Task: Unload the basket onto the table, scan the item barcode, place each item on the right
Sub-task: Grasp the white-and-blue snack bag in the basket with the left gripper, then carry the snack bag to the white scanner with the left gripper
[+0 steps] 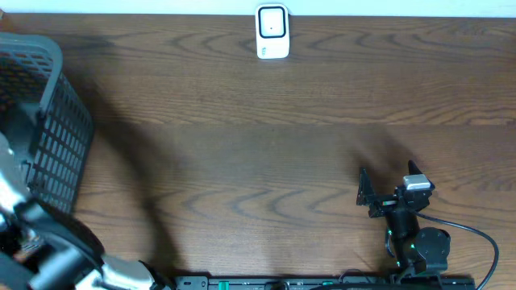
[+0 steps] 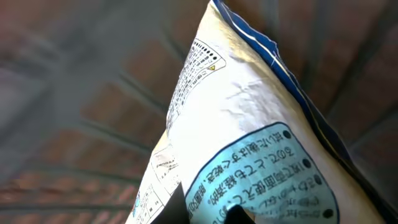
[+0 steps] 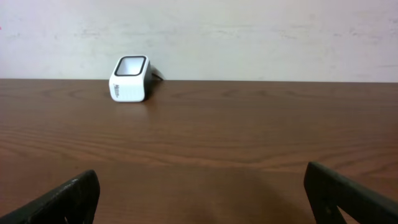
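Note:
The item is a white plastic bag (image 2: 249, 112) with a light-blue printed label and a dark blue edge. It fills the left wrist view. My left gripper (image 2: 208, 214) is shut on the bag's lower part, its dark fingertips pressed against the label. No barcode shows clearly on the visible side. The white scanner (image 1: 272, 32) stands at the far edge of the table and also shows at the back left as the scanner (image 3: 129, 79). My right gripper (image 1: 387, 176) is raised at the front right. In its own view the right gripper (image 3: 208, 199) is open and holds nothing.
A grey mesh basket (image 1: 48, 121) stands at the table's left edge, with the left arm (image 1: 48, 242) beside it in the front left corner. Blurred basket mesh lies behind the bag in the left wrist view. A black cable (image 1: 476, 234) loops by the right arm's base.

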